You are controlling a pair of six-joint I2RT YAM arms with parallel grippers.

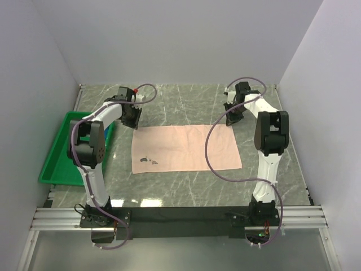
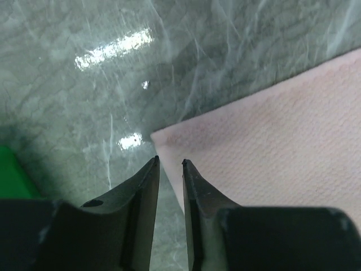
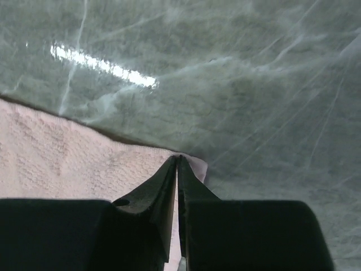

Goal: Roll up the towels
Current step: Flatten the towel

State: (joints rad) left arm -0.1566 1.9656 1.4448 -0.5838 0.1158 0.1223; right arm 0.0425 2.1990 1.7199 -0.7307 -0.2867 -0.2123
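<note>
Just ahead of the left claw (image 2: 169,161), and running back under its right-hand finger, lies the far-left corner of the pink towel (image 2: 271,152), which is spread flat on the marble table (image 2: 84,101). That claw's jaws stand narrowly parted, straddling the towel's edge with no cloth visibly nipped. At the tip of the right claw (image 3: 178,159) sits the far-right corner. These jaws are pressed together on it, and a small lip of cloth turns up beside them.

The towel looks light, thin and limp, likely to sag and drag rather than hold shape. Both far corners, taken evenly, seem the right holds for starting a straight roll.

Only the overhead view shows the whole rectangle between the claws, small dark marks near its near-left corner, and a green tray (image 1: 56,164) outward of the left claw. Only the wrist views show how the jaws meet the cloth.
</note>
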